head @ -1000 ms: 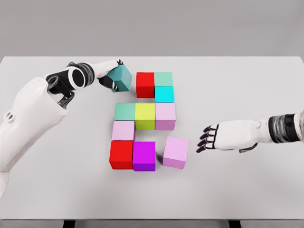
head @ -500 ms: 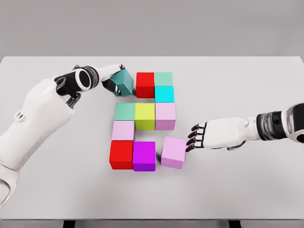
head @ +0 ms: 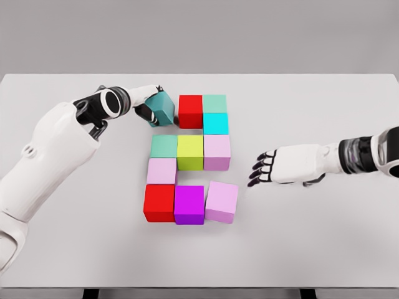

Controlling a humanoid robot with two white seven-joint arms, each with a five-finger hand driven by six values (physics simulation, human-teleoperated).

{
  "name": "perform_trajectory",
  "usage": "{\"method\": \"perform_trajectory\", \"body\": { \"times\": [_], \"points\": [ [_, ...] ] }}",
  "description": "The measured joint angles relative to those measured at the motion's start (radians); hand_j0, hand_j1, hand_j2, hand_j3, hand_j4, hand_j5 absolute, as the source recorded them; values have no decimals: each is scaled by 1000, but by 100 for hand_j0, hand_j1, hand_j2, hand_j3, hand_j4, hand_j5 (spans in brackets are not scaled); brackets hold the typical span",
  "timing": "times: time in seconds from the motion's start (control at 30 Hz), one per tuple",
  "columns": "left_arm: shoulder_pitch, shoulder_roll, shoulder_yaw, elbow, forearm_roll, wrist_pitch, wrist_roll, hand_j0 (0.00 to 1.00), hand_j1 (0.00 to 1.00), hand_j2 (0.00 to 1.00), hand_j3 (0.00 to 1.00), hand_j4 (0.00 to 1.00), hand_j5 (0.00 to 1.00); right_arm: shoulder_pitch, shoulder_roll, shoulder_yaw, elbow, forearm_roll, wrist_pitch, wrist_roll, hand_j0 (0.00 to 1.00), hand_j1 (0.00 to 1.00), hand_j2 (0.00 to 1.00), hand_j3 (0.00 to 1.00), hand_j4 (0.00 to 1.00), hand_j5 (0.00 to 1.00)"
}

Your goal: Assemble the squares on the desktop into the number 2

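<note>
White bench (head: pixel 324 243): left hand (head: pixel 146 104) grips teal cube (head: pixel 161 108) beside red cube (head: pixel 191 111); right hand (head: pixel 274 167) spread, apart from pink cube (head: pixel 222 202).

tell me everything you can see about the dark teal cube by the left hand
The dark teal cube is a plain, matte, solid-coloured block at the top left of the figure, just left of the red cube. It sits twisted out of line with the neat row. The left hand is against its left side, black fingers wrapping its near-left edge. Whether it rests flat on the white table is unclear.

Bright even light, soft shadows, slightly blurry
</note>
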Motion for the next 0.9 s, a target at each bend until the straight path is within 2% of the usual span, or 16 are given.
{"method": "perform_trajectory", "body": {
  "times": [0.27,0.3,0.4,0.63,0.9],
  "points": [
    [-6,-5,0,14,0,0,0,45,45,45,45,45,45,-6,56,-3,27,-10,0,0,100,100,100,100,100,100],
    [-6,-5,0,15,0,0,0,50,50,50,50,50,50,-5,61,-3,27,-10,0,0,100,100,100,100,100,100],
    [-6,-4,0,18,1,0,1,55,55,55,55,55,55,-5,74,-2,25,-10,0,0,100,100,100,100,100,100],
    [-6,-4,1,21,0,0,1,81,81,81,81,81,81,-5,82,1,0,-11,0,0,100,100,100,100,100,100],
    [-21,-4,1,23,-3,0,1,88,88,88,88,88,88,-5,83,-1,-5,-12,0,0,100,100,100,100,100,100]
  ]
}}
